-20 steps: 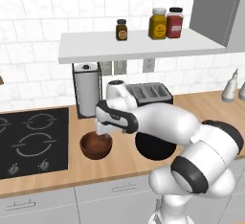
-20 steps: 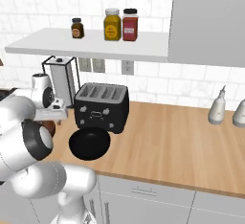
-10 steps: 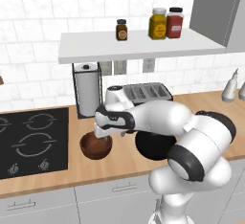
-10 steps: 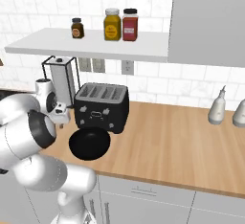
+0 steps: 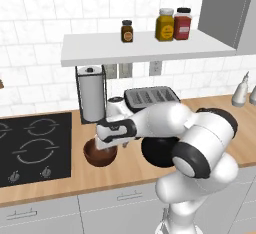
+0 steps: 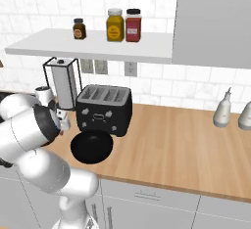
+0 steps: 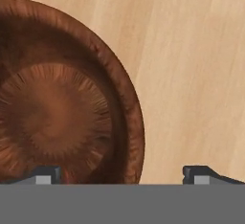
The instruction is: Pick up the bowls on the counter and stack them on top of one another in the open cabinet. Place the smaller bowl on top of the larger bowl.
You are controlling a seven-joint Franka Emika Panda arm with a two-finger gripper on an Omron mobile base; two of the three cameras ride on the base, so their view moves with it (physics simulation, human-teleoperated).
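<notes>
The two-finger gripper [image 7: 122, 174] hangs spread wide straddling the rim of the small reddish-brown wooden bowl [image 7: 62, 94] near the light-wood counter's [image 7: 191, 65] front edge, probably lining up a rim pinch.
</notes>
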